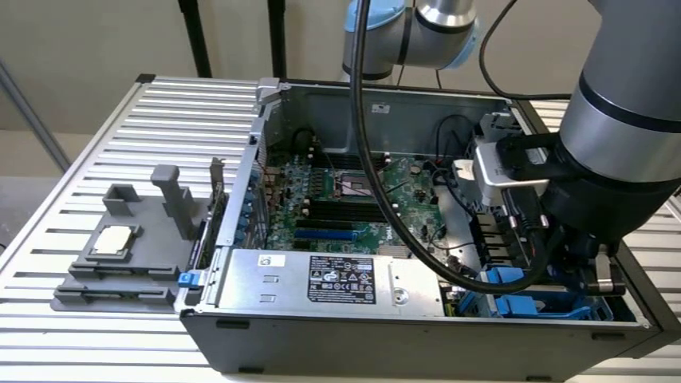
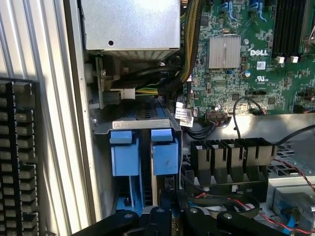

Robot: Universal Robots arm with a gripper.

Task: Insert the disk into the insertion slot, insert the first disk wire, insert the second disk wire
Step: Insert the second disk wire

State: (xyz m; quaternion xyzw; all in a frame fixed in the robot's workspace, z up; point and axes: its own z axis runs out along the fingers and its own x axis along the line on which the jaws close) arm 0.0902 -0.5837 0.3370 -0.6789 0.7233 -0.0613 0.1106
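The disk (image 2: pixel 165 155) stands edge-on in its bright blue frame, sunk into the insertion slot (image 2: pixel 142 122) of the grey drive cage, next to a second blue frame (image 2: pixel 123 156). My gripper (image 2: pixel 165 216) reaches down over that end of the disk with its black fingers (image 2: pixel 194 216) drawn close on it. In the exterior view my arm's wrist (image 1: pixel 607 159) hangs over the cage's blue parts (image 1: pixel 509 281) at the case's front corner, on the exterior view's right. Black cables with a plug (image 2: pixel 118 96) lie just past the cage; I cannot tell which are the disk wires.
The silver power-supply box (image 1: pixel 330 279) sits beside the cage, and the green motherboard (image 1: pixel 340 199) lies behind it. A black ribbed bracket (image 2: pixel 231 155) and thin red wires (image 2: pixel 295 172) crowd the gripper's side. On the slatted table stands a grey fixture (image 1: pixel 117 263).
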